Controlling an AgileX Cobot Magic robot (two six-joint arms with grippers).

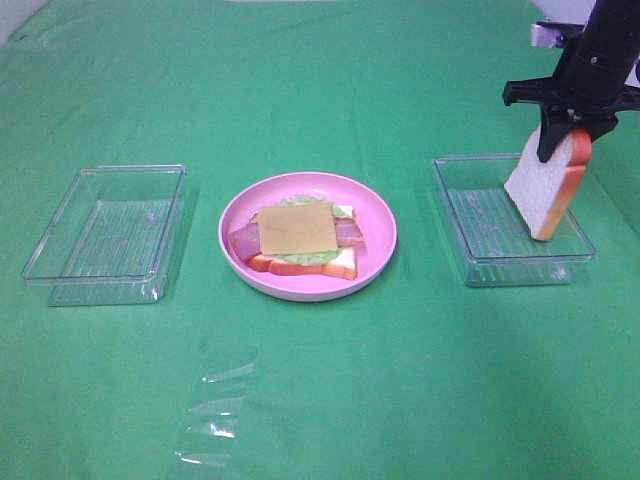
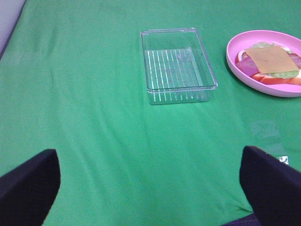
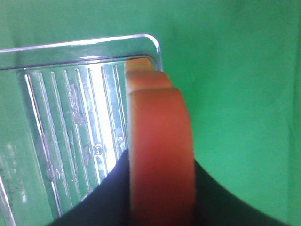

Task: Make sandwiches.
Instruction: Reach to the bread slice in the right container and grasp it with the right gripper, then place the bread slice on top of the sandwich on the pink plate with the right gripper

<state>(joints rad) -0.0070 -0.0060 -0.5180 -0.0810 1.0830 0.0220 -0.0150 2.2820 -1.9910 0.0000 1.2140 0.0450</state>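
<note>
Right gripper (image 1: 563,128) clamped on top bread slice (image 1: 545,190), hanging on edge, long axis near-vertical, over right tray (image 1: 470,255), maybe touching it; stacked sandwich (image 1: 297,238) on pink plate (image 1: 385,215) lies toward the left arm; left gripper (image 2: 150,188) open, empty.

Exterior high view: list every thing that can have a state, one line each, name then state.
Right gripper: shut on the bread slice.
White toy bread slice with orange-brown crust: held upright, hanging over the right tray.
Right clear rectangular plastic tray: empty.
Left clear rectangular plastic tray: empty.
Round pink plate: holds an open stack, thin yellow cheese slice uppermost.
Left gripper: open, holding nothing.
</note>
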